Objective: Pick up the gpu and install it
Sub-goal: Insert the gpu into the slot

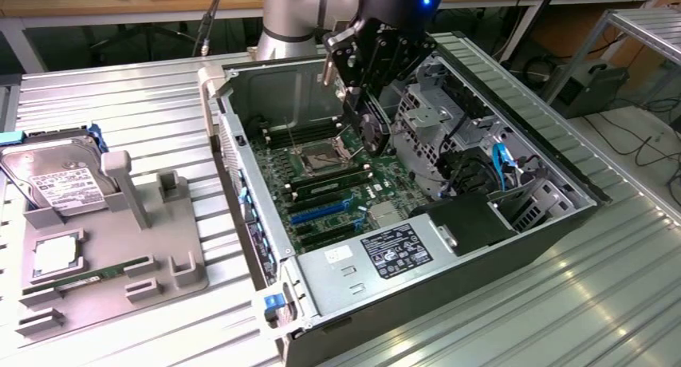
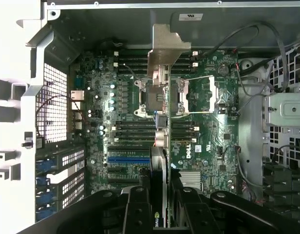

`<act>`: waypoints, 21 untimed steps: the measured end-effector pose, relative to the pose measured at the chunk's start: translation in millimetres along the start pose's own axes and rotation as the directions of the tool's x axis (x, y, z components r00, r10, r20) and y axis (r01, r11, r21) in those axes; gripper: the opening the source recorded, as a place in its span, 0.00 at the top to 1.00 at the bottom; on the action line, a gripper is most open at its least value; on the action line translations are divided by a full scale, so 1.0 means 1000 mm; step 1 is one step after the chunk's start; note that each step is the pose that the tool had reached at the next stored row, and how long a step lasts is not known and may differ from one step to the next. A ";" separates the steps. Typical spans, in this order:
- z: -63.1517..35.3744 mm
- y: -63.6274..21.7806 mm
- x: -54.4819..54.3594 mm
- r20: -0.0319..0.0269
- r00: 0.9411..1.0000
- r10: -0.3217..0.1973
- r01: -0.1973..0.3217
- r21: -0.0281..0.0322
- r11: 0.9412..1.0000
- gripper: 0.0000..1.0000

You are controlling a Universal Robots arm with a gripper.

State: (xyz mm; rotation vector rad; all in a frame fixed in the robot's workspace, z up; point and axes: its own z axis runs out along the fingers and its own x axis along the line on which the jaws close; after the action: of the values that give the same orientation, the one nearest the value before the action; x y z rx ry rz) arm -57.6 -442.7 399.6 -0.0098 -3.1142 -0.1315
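My gripper [image 1: 358, 104] hangs over the open computer case [image 1: 511, 96], shut on the gpu [image 1: 371, 132], a dark card held on edge with a round fan on its side. In the wrist view the gpu [image 2: 159, 161] runs edge-on away from my gripper [image 2: 159, 197], with its silver bracket [image 2: 167, 51] at the far end, and black fingers [image 2: 136, 207] press on both of its faces. The card floats above the green motherboard [image 2: 208, 126], over the processor socket [image 2: 155, 100] and short of the blue expansion slots [image 2: 128, 158], apart from the board.
A grey holder tray [image 1: 159, 247] at the exterior view's left carries a silver hard drive [image 1: 59, 183] and a green RAM stick [image 1: 91, 278]. Inside the case are a labelled power supply [image 1: 394, 251], a metal drive cage [image 1: 436, 120] and loose cables [image 1: 500, 163].
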 end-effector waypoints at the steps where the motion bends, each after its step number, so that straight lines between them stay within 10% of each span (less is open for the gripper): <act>1: 0.0000 0.0000 0.000 0.000 1.000 0.000 0.000 0.000 1.000 0.74; 14: 0.0007 -0.0001 0.000 -0.004 0.999 -0.051 0.051 0.001 0.999 0.74; 21: 0.0031 -0.0003 0.000 -0.017 0.980 -0.200 0.200 0.003 0.980 0.74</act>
State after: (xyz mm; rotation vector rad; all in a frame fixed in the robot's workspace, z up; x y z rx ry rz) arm -57.6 -442.7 396.4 0.3039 -3.0918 -0.1268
